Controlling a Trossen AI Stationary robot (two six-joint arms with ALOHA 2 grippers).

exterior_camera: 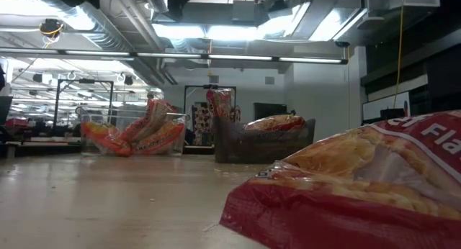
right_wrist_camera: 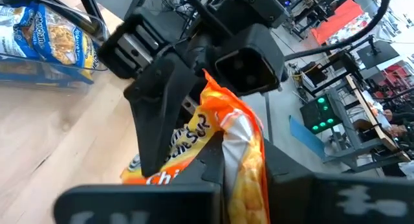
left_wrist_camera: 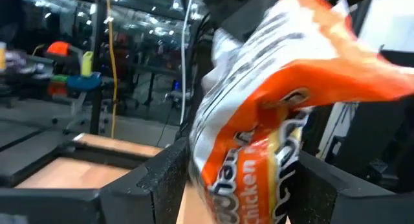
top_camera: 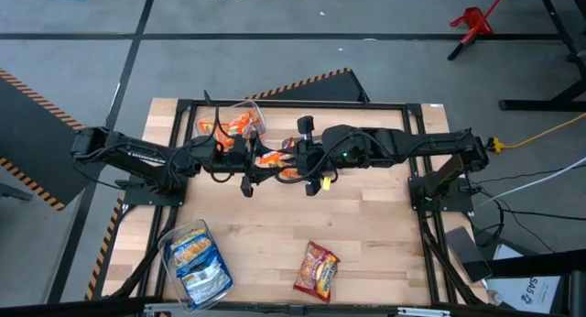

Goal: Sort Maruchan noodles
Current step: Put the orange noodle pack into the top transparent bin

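Observation:
One orange Maruchan noodles packet [top_camera: 275, 159] hangs in the air over the table's far middle, between my two grippers. My right gripper [right_wrist_camera: 240, 185] comes from the table's right and is shut on it. From the left comes my left gripper [left_wrist_camera: 240, 193], open, one dark finger [left_wrist_camera: 158, 182] on each side of the packet [left_wrist_camera: 259, 140]; whether they touch it I cannot tell. More orange packets lie in a clear bin [top_camera: 258, 115] at the far side. Blue-and-white packets fill a clear bin [top_camera: 174, 253] at the near left. A red packet [top_camera: 316, 269] lies flat near the front edge. My right gripper pinches the orange packet by one crimped end [right_wrist_camera: 238, 156] between its two fingers, which come roughly level from the table's right. The packet stands on edge beyond the fingers, lifted clear of the table, its other end reaching in between my left gripper's fingers.
The red packet [exterior_camera: 360, 184] fills the low view's foreground, with the bin of orange packets [exterior_camera: 137, 134] farther back. A dark metal frame [top_camera: 403, 106] borders the wooden table [top_camera: 385, 225]. Bare wood lies between the near bin and the far bin.

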